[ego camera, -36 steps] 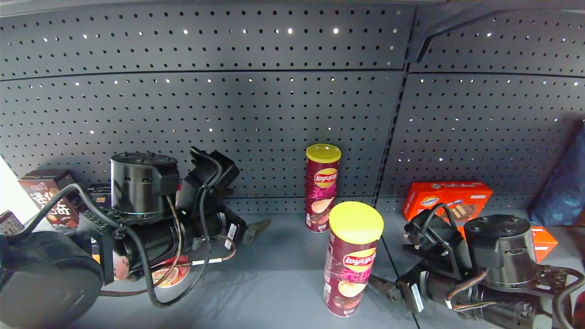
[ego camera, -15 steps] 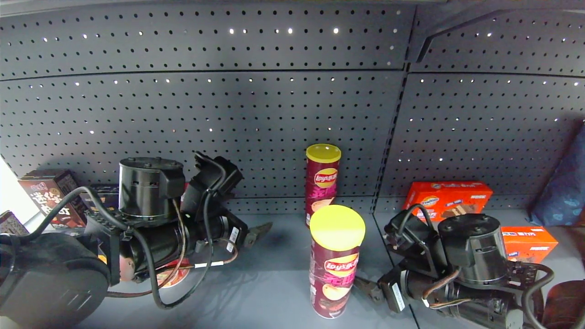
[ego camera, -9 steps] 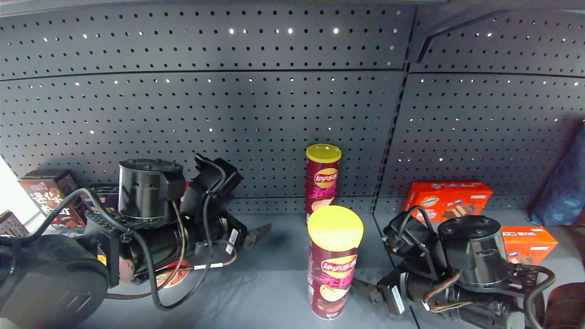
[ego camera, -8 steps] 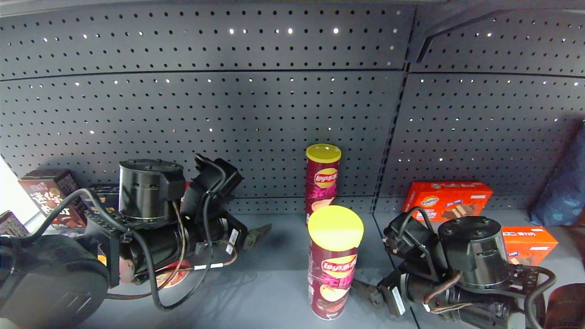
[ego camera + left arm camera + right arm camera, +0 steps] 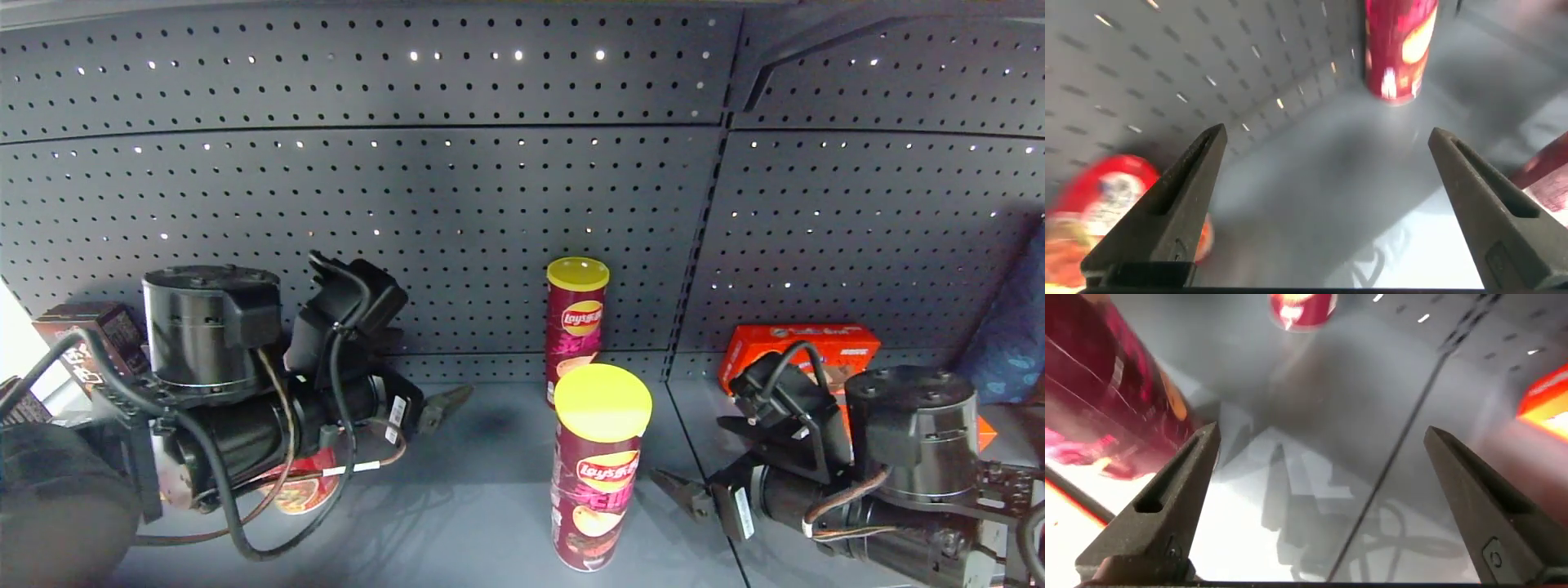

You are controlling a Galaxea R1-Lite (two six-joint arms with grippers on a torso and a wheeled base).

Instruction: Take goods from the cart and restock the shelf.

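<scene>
Two chip cans stand upright on the shelf, with an empty hand on either side.
A maroon cylindrical chip can with a yellow lid (image 5: 600,490) stands upright at lower centre of the head view on the grey metal shelf (image 5: 490,531). A second maroon can with a yellow lid (image 5: 576,327) stands upright behind it at centre, close to the dark perforated back panel (image 5: 408,204). The left hand (image 5: 1327,212), at left centre of the head view, has its fingers spread wide, holds nothing and is well apart from both cans. The right hand (image 5: 1323,506), at lower right, is likewise spread wide and empty, its tips near the nearer can but not touching it. An orange cardboard box (image 5: 833,335) lies at the right behind the right arm. A red round container (image 5: 298,494) lies under the left arm, and a dark brown box (image 5: 86,322) stands at far left.
</scene>
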